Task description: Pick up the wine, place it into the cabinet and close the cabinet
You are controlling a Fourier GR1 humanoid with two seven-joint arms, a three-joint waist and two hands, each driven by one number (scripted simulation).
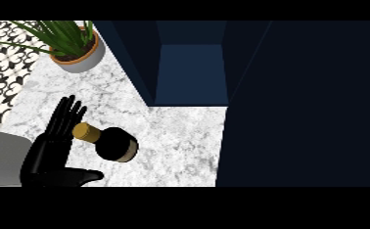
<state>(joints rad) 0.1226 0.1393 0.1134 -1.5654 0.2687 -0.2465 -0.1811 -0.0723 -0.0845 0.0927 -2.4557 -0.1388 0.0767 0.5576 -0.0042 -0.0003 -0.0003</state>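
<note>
1. Left hand point(49, 157) — low at the view's left. Its fingers point(65, 115) are straight, close together and pointing up, with the thumb stuck out sideways to the right. It curls round nothing.
2. Wine point(115, 145) — dark bottle with a gold cap point(86, 132), on the counter point(177, 140) just right of the hand. The cap sits right against the fingers; whether they touch cannot be told. The body lies just beyond the outstretched thumb, so the bottle sits in the crook between fingers and thumb. That placing would suit a wrap-round grasp, judged not yet made.
3. Cabinet point(192, 71) — navy, its hollow facing the counter, beyond the wine and to its right. Nothing shows inside. It is presumably open so the bottle can go in first.
4. Door point(296, 105) — the broad dark panel at right, taken to be swung out. Shutting it is the task's last step.
5. Plant point(78, 52) — potted, top left, well apart from the wine and off any likely path to the cabinet.
6. Right hand — not in view.
7. Progress, judged: early, since the wine is not yet lifted.
</note>
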